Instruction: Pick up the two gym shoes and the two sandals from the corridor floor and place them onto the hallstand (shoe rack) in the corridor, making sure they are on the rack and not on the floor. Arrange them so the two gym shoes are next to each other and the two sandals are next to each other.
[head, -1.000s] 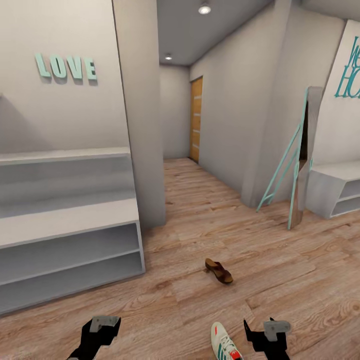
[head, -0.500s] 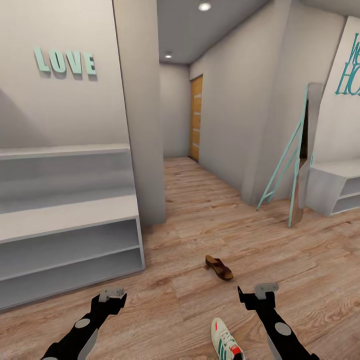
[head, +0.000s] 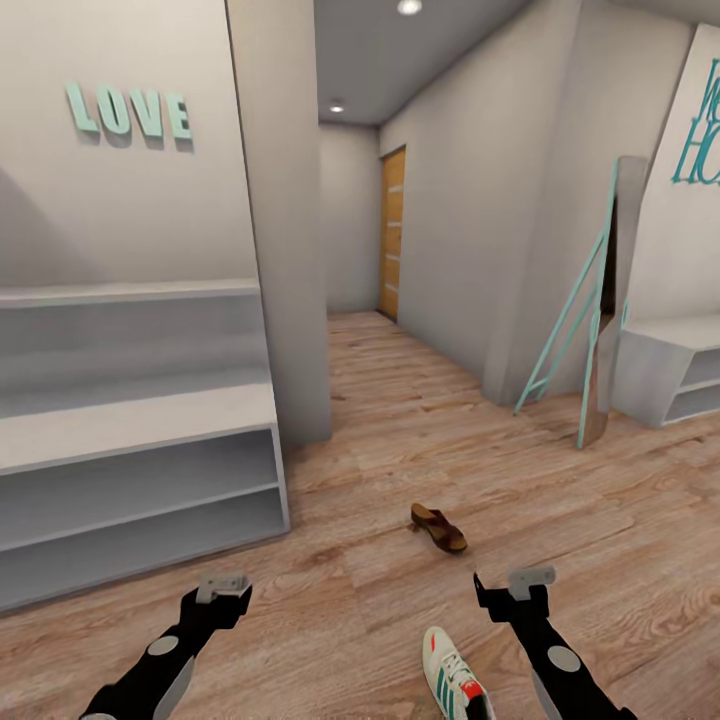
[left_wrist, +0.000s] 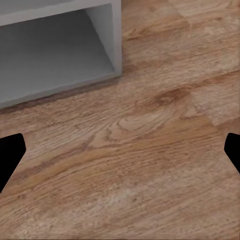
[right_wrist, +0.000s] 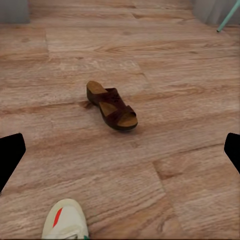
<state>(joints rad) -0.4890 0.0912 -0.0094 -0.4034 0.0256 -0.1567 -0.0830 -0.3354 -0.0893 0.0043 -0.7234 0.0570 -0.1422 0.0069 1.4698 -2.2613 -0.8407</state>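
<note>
A dark brown sandal (head: 438, 528) lies on the corridor floor (head: 400, 430) ahead of me, and the right wrist view has it too (right_wrist: 112, 106). One white gym shoe (head: 455, 682) with green stripes lies nearer, between my arms; its toe (right_wrist: 66, 221) is at the edge of the right wrist view. The grey hallstand (head: 140, 425) stands at the left, its corner (left_wrist: 75, 45) in the left wrist view. My left gripper (head: 222, 592) (left_wrist: 120, 155) hangs open over bare floor. The right gripper (head: 512, 592) (right_wrist: 120, 155) is open, short of the sandal.
A plain low grey bench (head: 670, 375) stands at the far right. A teal-framed mirror (head: 595, 320) stands on its own legs beside it. A pillar (head: 285, 220) flanks the hallstand. The corridor runs back to a wooden door (head: 393, 235).
Both arms have reached forward into the head view over the last second, then held still. The head camera has tilted slightly down, shifting the whole picture up.
</note>
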